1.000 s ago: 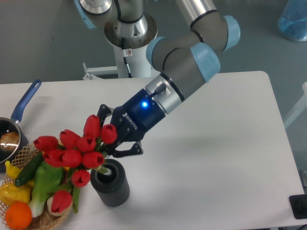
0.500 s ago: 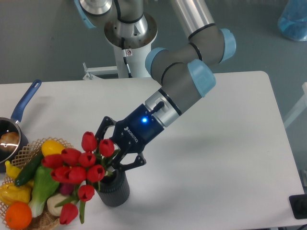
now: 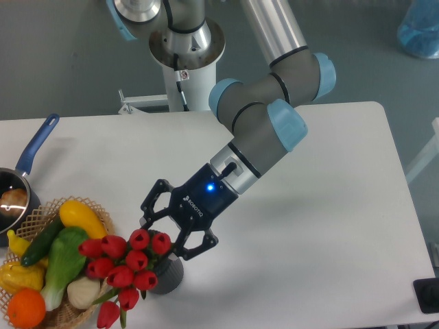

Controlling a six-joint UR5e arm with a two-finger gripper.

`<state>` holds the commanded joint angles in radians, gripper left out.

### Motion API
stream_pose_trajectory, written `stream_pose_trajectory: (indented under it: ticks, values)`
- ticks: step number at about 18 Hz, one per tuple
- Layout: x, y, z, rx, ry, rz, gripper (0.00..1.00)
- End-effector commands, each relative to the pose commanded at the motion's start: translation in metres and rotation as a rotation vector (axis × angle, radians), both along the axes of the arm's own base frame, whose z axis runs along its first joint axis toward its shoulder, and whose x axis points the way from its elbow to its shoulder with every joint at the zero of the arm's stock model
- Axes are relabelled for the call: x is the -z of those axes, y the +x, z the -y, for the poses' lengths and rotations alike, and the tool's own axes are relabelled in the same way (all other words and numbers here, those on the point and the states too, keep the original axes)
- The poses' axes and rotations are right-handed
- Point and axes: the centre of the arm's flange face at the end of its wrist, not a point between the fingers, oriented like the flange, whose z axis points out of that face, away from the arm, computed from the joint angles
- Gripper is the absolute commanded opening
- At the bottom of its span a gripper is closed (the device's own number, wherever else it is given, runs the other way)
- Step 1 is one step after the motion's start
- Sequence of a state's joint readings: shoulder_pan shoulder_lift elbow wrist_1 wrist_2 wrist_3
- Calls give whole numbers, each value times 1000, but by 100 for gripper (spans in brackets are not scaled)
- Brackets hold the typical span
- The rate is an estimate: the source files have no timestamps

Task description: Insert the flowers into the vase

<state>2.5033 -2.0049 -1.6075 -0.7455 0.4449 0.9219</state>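
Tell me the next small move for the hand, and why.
Probably draw the hand back to the right and clear. Its fingers look spread open, no longer clamping the stems, and the flowers already sit in the vase, leaning left over the wicker basket. A slow retreat straight back should avoid snagging the blooms.

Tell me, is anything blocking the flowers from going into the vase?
Nothing visible blocks them. The flowers hang right over the vase, hiding its mouth, and the gripper is just above. The basket of toy food sits off to the side.
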Motion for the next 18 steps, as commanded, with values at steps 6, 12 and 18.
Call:
stream_pose_trajectory:
  ticks: [6,12,18]
  values:
    - [9,-18,39,-63,-15,19,91]
    - [9,-32,73,-100,-7,-30,100]
    - [-16,-45,104,-133,-144,-362,100]
